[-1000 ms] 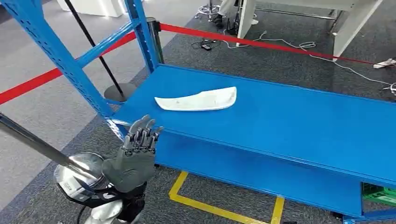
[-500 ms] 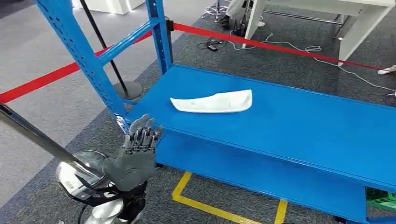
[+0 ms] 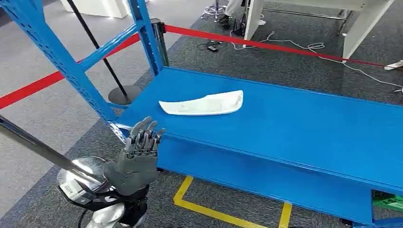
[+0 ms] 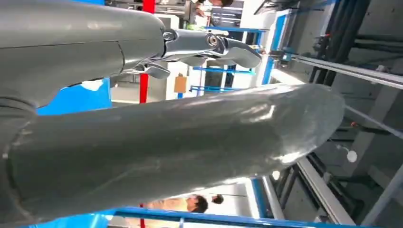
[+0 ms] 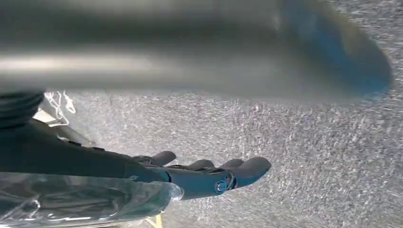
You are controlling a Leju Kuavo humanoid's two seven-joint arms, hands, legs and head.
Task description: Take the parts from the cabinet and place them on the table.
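A long white curved part (image 3: 202, 103) lies flat on the top deck of the blue cabinet shelf (image 3: 304, 128), toward its left end. My left hand (image 3: 136, 159) is raised in front of the shelf's near left corner, short of the part, with its fingers spread upward and nothing in it. The left wrist view shows that hand's thick thumb (image 4: 190, 137) and its fingers (image 4: 209, 45), empty. My right hand (image 5: 209, 175) hangs over grey carpet with its fingers stretched out, holding nothing.
Blue uprights (image 3: 62, 66) and a diagonal brace frame the shelf's left end. A lower blue deck (image 3: 266, 175) sits beneath. Red barrier tape (image 3: 266, 45) and a stanchion base (image 3: 124, 94) stand behind. Yellow floor marking (image 3: 223, 213), a green crate (image 3: 387, 199) and floor cables (image 3: 332, 57) surround it.
The whole picture swung right, then back left, so the camera moved. My left hand keeps the same raised, spread pose. The white part stays put on the shelf.
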